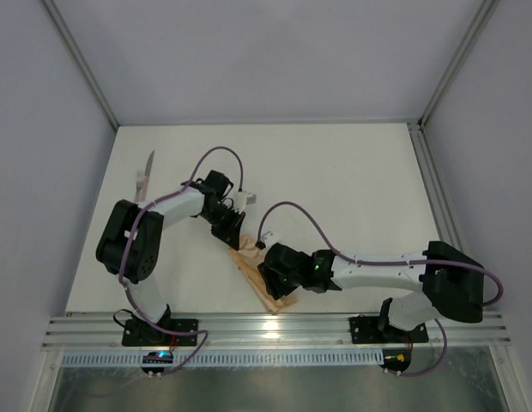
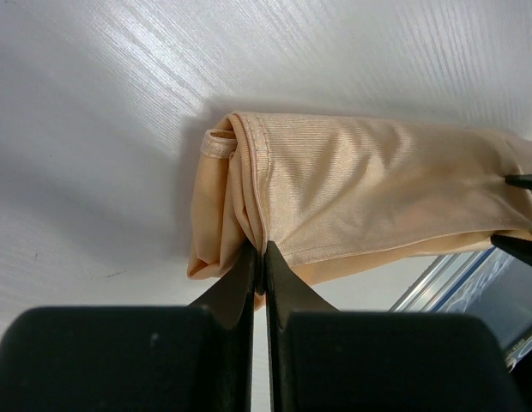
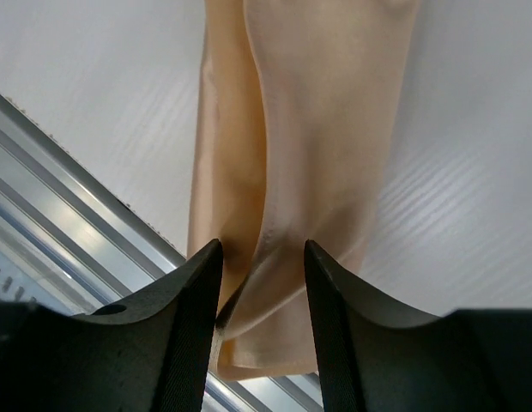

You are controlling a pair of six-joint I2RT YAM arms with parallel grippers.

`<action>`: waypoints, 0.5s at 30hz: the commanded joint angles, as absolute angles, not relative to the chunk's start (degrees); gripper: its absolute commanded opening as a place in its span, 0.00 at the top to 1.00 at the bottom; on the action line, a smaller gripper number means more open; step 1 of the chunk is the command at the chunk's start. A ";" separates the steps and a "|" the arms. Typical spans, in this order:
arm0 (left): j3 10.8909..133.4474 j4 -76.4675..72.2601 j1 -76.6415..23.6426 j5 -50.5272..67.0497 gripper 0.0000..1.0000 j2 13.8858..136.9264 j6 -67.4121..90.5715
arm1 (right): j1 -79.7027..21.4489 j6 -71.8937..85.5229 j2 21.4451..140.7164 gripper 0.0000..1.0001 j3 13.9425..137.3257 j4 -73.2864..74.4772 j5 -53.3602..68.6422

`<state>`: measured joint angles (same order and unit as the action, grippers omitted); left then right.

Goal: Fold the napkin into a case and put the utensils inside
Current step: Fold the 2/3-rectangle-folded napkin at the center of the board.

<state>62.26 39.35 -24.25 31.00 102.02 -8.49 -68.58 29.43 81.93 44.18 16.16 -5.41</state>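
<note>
Top view: the napkin [image 1: 247, 260] is folded into a long narrow strip. It lies at a slant on the white table [image 1: 352, 189], near the front edge, roughly in the middle between the two arms. Its near end almost reaches the metal rail [image 1: 292, 326] along the front.

The left gripper [image 2: 259, 253] is at the far end of the strip. Its wrist cam shows the two black fingers squeezed right together, with the stitched edge of the cloth pinched between the tips. You can see a few layers bunched up and rolled over at that end, so it's a proper multi-layer fold.

The right gripper [image 3: 262, 257] is down at the near end by the rail. Its fingers stand apart with the cloth running between them, one on each side of the top fold. They're not clamping anything. The cloth looks like it spreads a bit under the fingers too, though that's hard to be sure of from this angle.

The knife [image 1: 145, 176] is way off at the far left of the table, well apart from the napkin and both grippers. It lies flat with its pointed blade aiming away from the arms. It's tiny in the top view, so that's all I can make out.
</note>
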 commanded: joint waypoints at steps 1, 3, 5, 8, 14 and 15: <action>61.44 39.64 -24.43 30.76 1.00 100.02 -10.02 | -69.52 32.87 78.22 0.53 44.21 18.89 -8.43; 61.26 39.55 -24.43 30.76 1.00 100.11 -9.84 | -70.66 32.96 78.57 0.55 44.56 20.03 -9.32; 61.26 39.38 -24.43 30.59 1.00 100.20 -9.76 | -71.71 33.13 79.01 0.62 45.00 20.39 -10.27; 61.17 39.02 -24.17 30.24 1.00 100.20 -9.58 | -75.05 32.79 80.24 0.79 46.58 22.23 -13.26; 61.26 38.58 -23.73 29.27 1.00 100.63 -9.58 | -83.40 31.64 83.23 0.83 48.08 25.49 -19.60; 61.35 38.50 -23.73 29.01 1.00 100.72 -9.58 | -84.10 31.64 83.49 0.84 47.90 25.23 -20.56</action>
<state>61.67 39.29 -24.12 30.65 101.93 -8.60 -81.71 31.77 82.67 46.72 23.24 -15.81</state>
